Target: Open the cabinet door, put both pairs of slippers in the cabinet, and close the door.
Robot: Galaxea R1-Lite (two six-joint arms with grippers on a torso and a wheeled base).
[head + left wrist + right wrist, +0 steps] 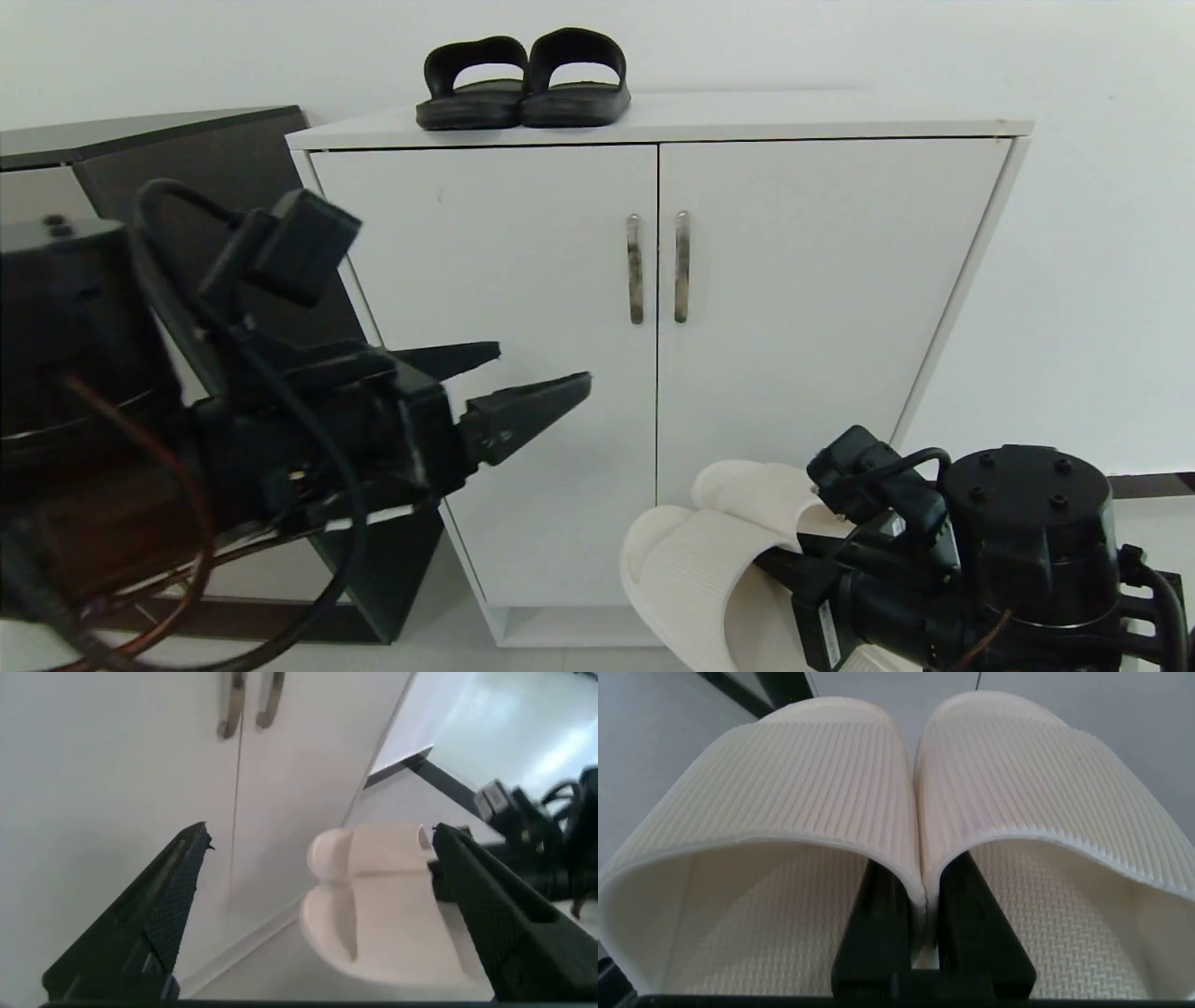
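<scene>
Low at right: find right gripper (920, 905) clamped on the pair of white slippers (691, 560), one finger inside each slipper, pinching the two inner walls together. Note pair held side by side, toes toward the cabinet (822, 117), in front of the lower part of the right door (803, 299).

At left, nearer the camera: record left gripper (541, 366) with jaws apart and nothing between them, pointed at the left door (485, 261) about mid-height, well short of it. No contact with the door.

Beyond: log white cabinet with both doors shut; two upright metal handles (635, 269) just beside each other at the centre seam. See pair of black slippers (523, 84) resting on the cabinet top, toward its left end, touching each other. Left of the cabinet, mark a dark shelf unit (187, 149).
</scene>
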